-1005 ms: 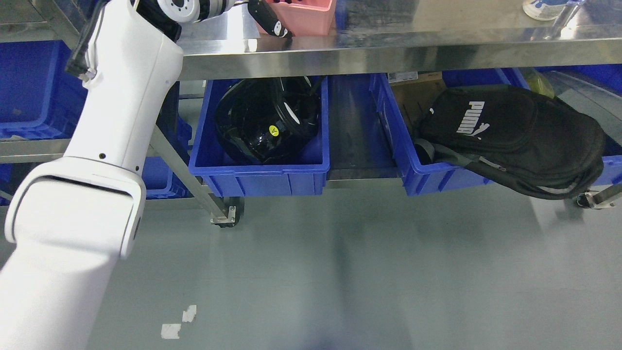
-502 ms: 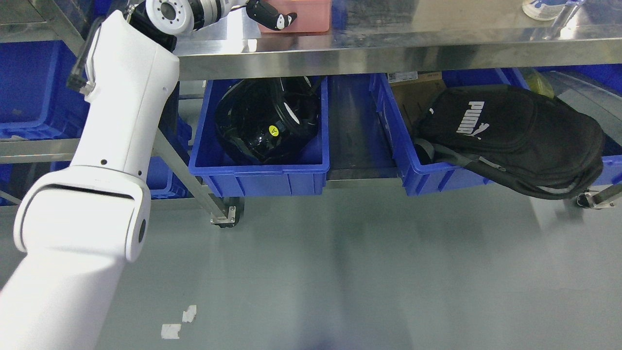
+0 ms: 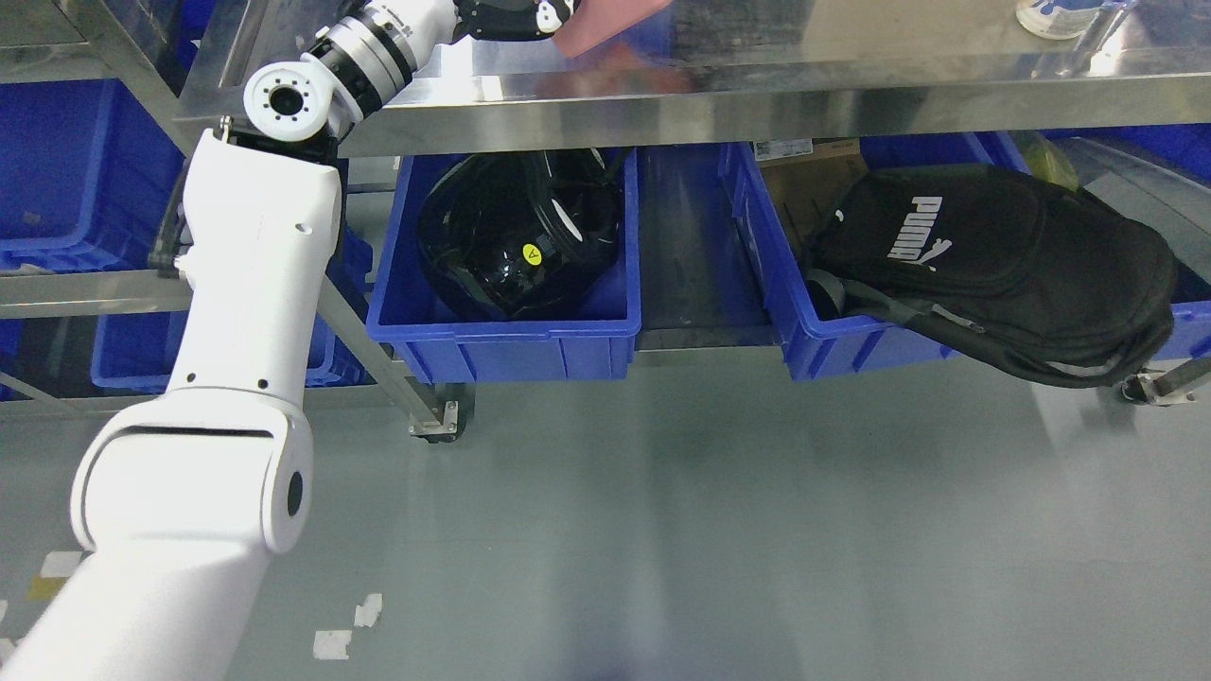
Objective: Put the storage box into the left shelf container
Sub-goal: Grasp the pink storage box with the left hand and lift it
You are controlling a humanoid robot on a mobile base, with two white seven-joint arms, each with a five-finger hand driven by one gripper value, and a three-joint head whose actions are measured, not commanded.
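Helmet [image 3: 516, 236] in blue bin [image 3: 506, 345], backpack [image 3: 1003, 265] rightward.

Left hand [image 3: 511, 17] went up toward the top edge, taking the pink storage box [image 3: 615, 21] with it; box lifted off the steel shelf top [image 3: 757, 85], tilted, mostly out of frame. Forearm swung lower and right.

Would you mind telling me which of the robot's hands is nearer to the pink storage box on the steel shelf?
Left. The left hand is against the pink storage box at the picture's top edge, apparently gripping its left side above the steel shelf. The right hand is out of view.
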